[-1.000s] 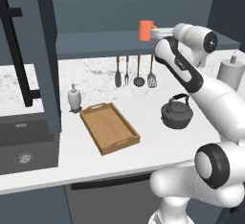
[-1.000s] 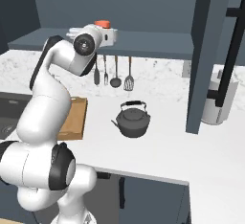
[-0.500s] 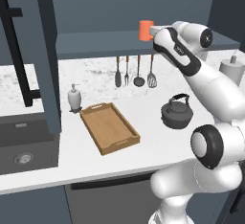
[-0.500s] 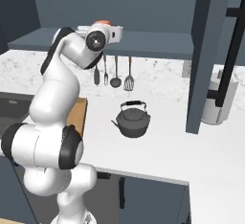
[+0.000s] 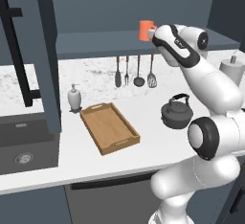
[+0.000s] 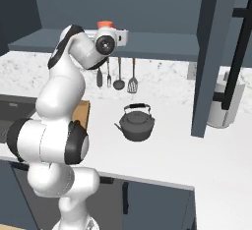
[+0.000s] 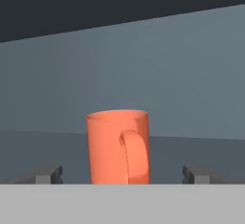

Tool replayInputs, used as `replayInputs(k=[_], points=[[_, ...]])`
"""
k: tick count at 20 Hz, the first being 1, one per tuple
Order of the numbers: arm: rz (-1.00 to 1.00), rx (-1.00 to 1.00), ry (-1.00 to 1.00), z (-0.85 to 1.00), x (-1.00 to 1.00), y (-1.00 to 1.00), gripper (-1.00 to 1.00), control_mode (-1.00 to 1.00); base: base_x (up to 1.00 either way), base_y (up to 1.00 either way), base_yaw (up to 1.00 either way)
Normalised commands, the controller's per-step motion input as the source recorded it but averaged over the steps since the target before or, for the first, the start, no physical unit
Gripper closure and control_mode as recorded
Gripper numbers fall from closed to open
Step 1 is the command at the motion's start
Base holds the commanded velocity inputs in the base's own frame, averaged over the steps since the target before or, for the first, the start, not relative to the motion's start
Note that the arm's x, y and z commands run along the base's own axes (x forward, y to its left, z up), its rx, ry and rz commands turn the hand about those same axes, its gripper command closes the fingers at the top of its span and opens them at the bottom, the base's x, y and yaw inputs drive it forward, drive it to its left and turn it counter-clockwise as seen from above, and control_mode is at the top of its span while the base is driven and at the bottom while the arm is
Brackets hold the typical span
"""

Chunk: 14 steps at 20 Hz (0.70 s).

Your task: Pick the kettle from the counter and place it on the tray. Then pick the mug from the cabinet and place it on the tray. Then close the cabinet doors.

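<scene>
The claw (image 7: 122,174) is standing released, its 2 fingertips (image 7: 47,174) spread wide on either side of the orange mug (image 7: 117,146), which is sitting upright on the cabinet (image 5: 95,41) shelf straight ahead, handle facing the claw, while the kettle (image 5: 177,113) is resting on the counter (image 5: 143,103) well below.

Flat even rendered light, soft faint shadows, no glare, slightly soft low-resolution edges
</scene>
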Motion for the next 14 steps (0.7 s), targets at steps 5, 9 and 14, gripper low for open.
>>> replayInputs(k=[5,9,14], points=[[0.04,0.01,0.0,-0.02,0.28,0.0,-1.0,-1.0,0.0,0.0,0.0],[0.05,0.01,0.0,0.0,0.27,0.0,-1.0,-1.0,0.0,0.0,0.0],[0.01,0.0,0.0,-0.02,0.22,0.0,1.0,-1.0,0.0,0.0,0.0]])
